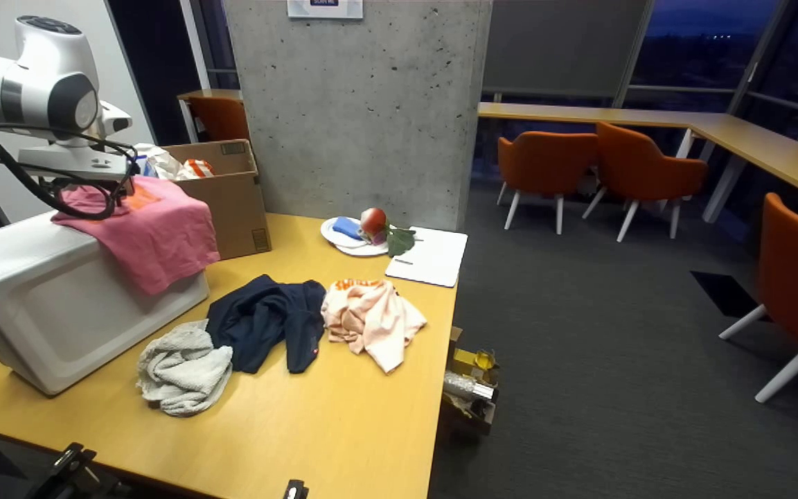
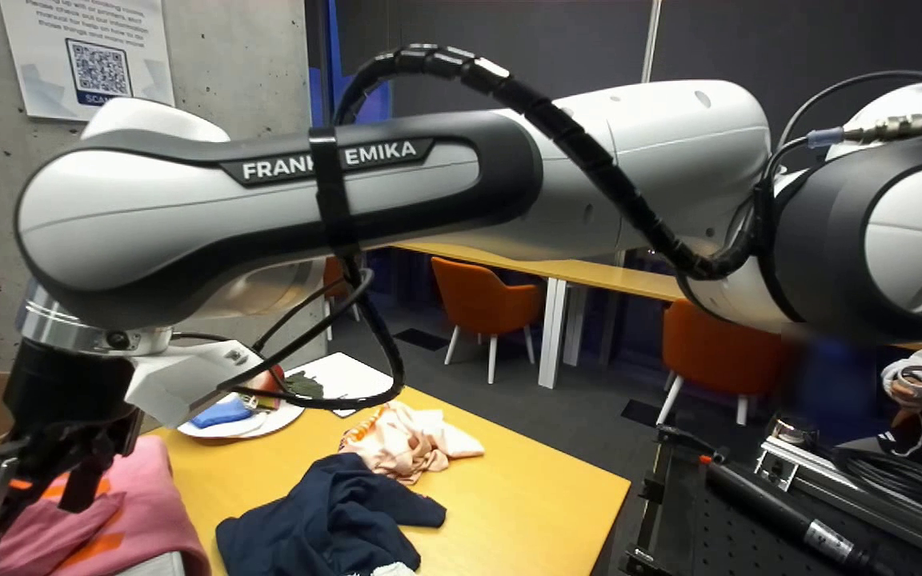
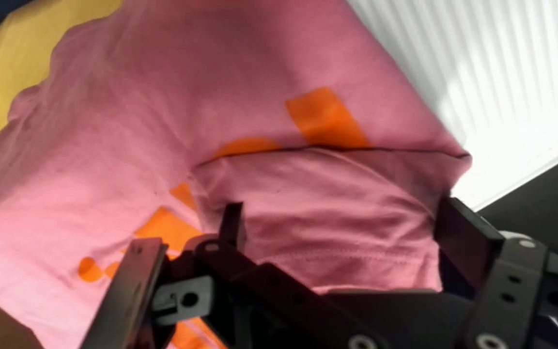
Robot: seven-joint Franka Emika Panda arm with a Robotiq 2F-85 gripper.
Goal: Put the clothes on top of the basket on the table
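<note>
In wrist view the gripper (image 3: pixel 342 225) is hovering right over the pink shirt (image 3: pixel 259 72), its 2 fingers (image 3: pixel 470 242) standing wide apart w/ a folded bit of cloth showing b/w them; can't tell if they're touching it. The shirt is lying on top of the basket (image 1: pixel 80 305), orange print (image 3: pixel 325 114) showing, 1 end hanging down the side that's facing the other clothes. Those 3 are lying crumpled on the table (image 1: pixel 357 430): grey cloth (image 1: pixel 188 371) just beside the basket & up against the navy top (image 1: pixel 264 322), peach cloth (image 1: pixel 371 315) just beside the navy top's other side. In an exterior view the arm (image 2: pixel 669 144) is spanning the upper part, cable (image 2: pixel 561 124) looping along it. Just behind the basket a carton (image 1: pixel 233 215) is standing, white & orange stuff (image 1: pixel 163 164) poking up in it. Nr the pillar (image 1: pixel 350 104) a plate (image 1: pixel 364 251) is holding a blue cloth (image 1: pixel 347 227) & a red-&-white thing (image 1: pixel 373 220) (can't ID), w/ a leaf (image 1: pixel 401 241) sticking out toward the white pad (image 1: pixel 433 256), which is lying at the table's edge. Orange chairs (image 1: pixel 551 163) are standing in the bkgd, well apart from the table.
</note>
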